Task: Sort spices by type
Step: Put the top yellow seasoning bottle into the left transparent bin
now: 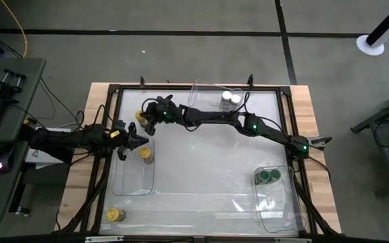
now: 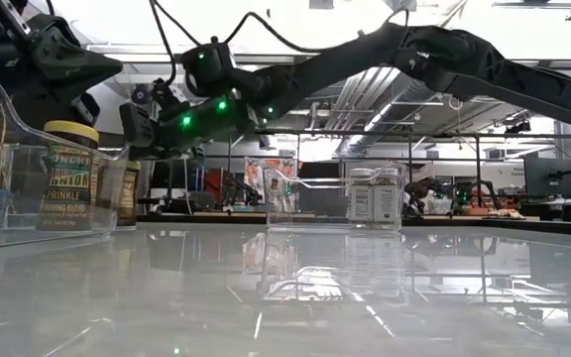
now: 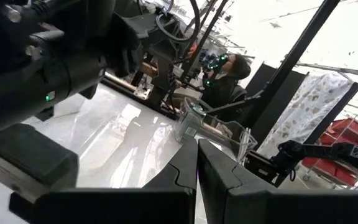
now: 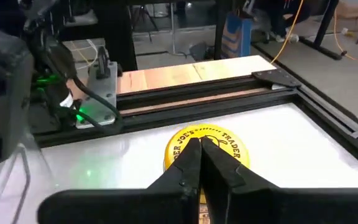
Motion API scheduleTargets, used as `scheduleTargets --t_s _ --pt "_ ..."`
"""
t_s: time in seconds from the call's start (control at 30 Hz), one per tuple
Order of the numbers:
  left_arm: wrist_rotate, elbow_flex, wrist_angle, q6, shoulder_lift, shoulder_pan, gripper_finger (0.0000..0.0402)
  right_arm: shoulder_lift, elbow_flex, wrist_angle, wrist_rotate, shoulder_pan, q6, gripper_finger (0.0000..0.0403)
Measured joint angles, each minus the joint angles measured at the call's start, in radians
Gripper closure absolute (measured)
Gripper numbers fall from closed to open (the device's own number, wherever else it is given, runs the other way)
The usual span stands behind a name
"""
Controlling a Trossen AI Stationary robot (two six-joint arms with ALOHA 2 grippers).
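- Over the desk's (image 1: 201, 162) far-left corner: right gripper (image 4: 199, 163), fingers clenched empty above a yellow-lidded jar (image 4: 209, 147); spread them before you descend.
- Beside the left bin (image 1: 132, 177): left gripper (image 1: 140, 140), clenched, grasping nothing; leave it parked.

Counted from the high view. Three small cylindrical spice jars with yellow lids are seen: one (image 1: 140, 116) partly under the gripper, one (image 1: 145, 154) in the left clear bin, one (image 1: 115, 214) near the front left corner. Two white-lidded jars (image 1: 231, 99) are seen together in the rear bin. Two green-lidded jars (image 1: 269, 177) are seen together in the right bin. Three clear rectangular plastic bins (image 1: 132, 181) are counted.
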Motion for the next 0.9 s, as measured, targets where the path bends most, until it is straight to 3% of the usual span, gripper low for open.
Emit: scheduleTargets --t_s 0.9 --pt "-0.006 0.000 -0.004 0.000 0.023 0.000 0.0401 -0.126 0.000 -0.409 -0.010 -0.054 -0.139 0.0403"
